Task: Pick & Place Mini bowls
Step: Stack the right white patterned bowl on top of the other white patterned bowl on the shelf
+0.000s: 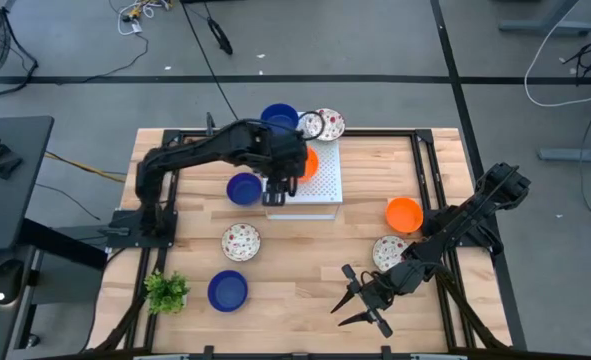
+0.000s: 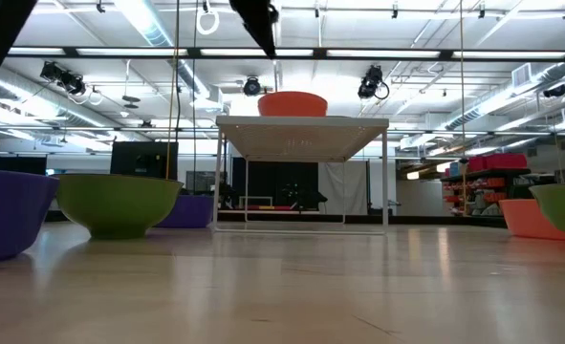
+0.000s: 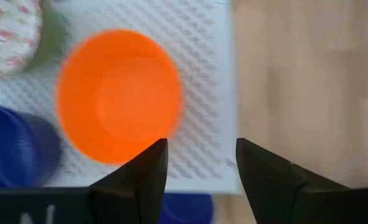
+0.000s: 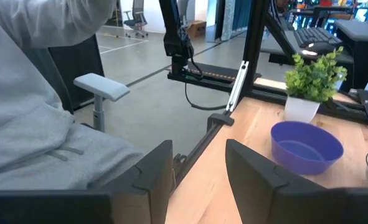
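The left gripper hangs over the white perforated rectangular board, fingers spread and empty. A solid orange shallow mini bowl sits on the board just beyond the fingertips, apart from them. The right gripper waits well above the pale wooden desk near its front edge, fingers spread, empty. Behind the desk lies a grey floor; a person's grey sleeve shows close by.

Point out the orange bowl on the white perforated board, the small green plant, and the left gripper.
Orange mini bowl (image 3: 118, 96), left wrist view, inner floor.
White perforated board (image 3: 202, 74), left wrist view, bare surface.
Small green plant (image 1: 165, 291), high view, leaves.
Left gripper (image 3: 201, 165), left wrist view, between its open fingers.
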